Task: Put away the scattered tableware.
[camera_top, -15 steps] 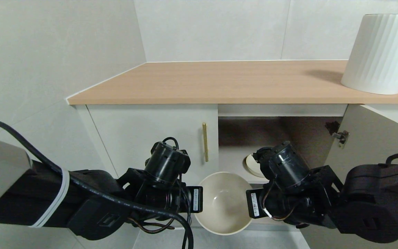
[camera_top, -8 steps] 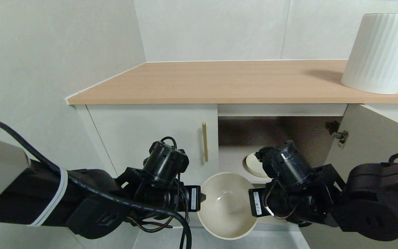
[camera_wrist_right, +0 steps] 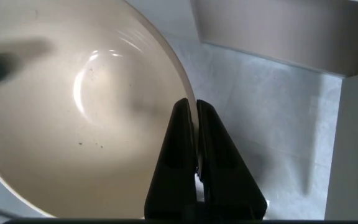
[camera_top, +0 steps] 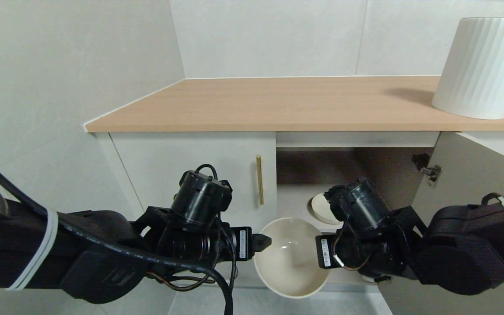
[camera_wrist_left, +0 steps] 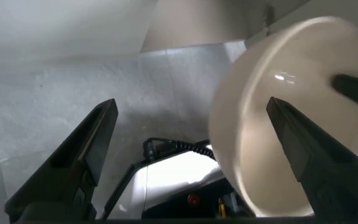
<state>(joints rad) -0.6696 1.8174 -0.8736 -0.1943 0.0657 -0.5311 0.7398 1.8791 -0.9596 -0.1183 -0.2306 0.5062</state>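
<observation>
Right gripper (camera_wrist_right: 196, 112): fingers pinching the bowl (camera_top: 289, 258) by its right rim. Left gripper (camera_wrist_left: 188, 118): fingers spread, tips just beside the left rim. We put the open cabinet (camera_top: 313, 170) straight ahead of the bowl. Head view gives the plate (camera_top: 320, 209) inside; right wrist view gives the pinch.

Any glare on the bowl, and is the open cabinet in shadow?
Head view: one small glint inside the bowl; the open cabinet is dark at the back, but the dish on its floor is lit. Right wrist view: a curved highlight on the bowl's inner wall. Left wrist view: a small glint inside it.
</observation>
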